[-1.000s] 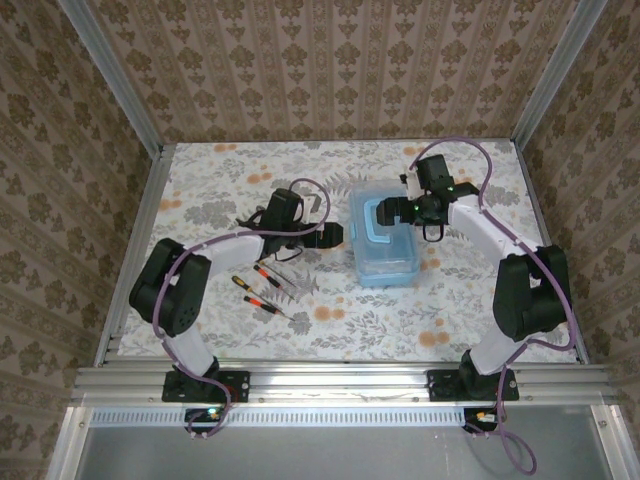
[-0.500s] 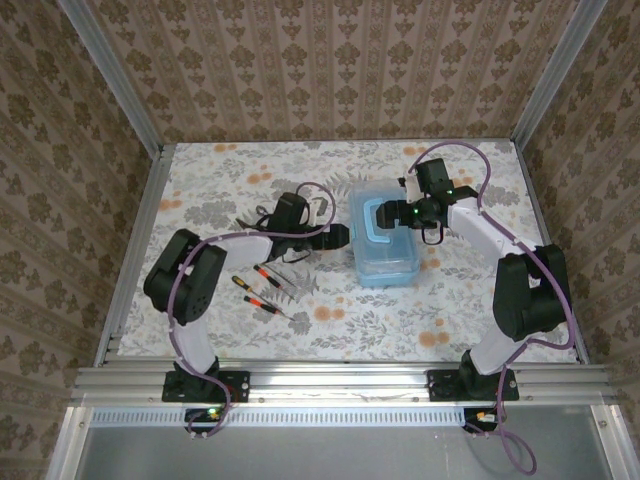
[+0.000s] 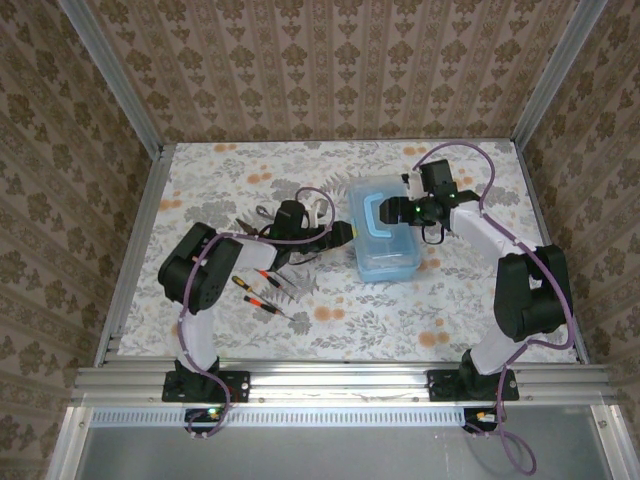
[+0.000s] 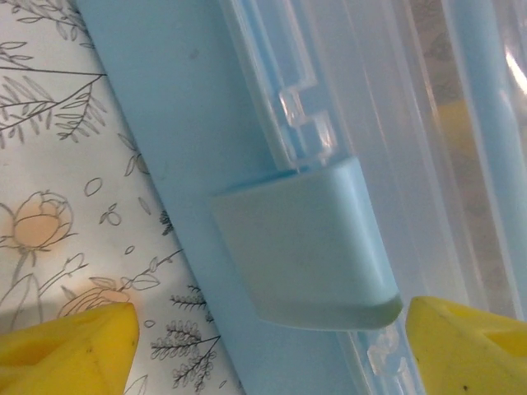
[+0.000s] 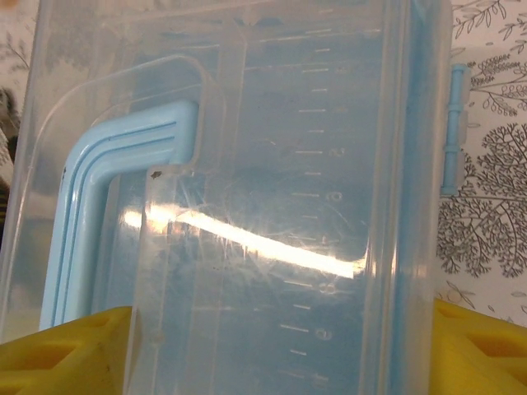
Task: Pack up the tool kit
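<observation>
- Closed in on the tool case (image 3: pixel 385 250) since a second ago: left gripper (image 3: pixel 343 233) now at its left wall, elbow folded nearer.
- Left jaws released, astride the blue side latch (image 4: pixel 305 247), not clamped.
- Right gripper (image 3: pixel 402 211) astride the lid from the right; cannot tell whether clenched or free.
- Case mid-table, lid down, handle (image 3: pixel 372 222) on top.
- Screwdrivers (image 3: pixel 262 290) and pliers (image 3: pixel 258 213) left of case, unpacked.
- Judged early: unlatch, load tools, reclose.

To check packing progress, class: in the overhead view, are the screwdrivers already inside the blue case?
No, the screwdrivers lie on the table left of the case.
</observation>
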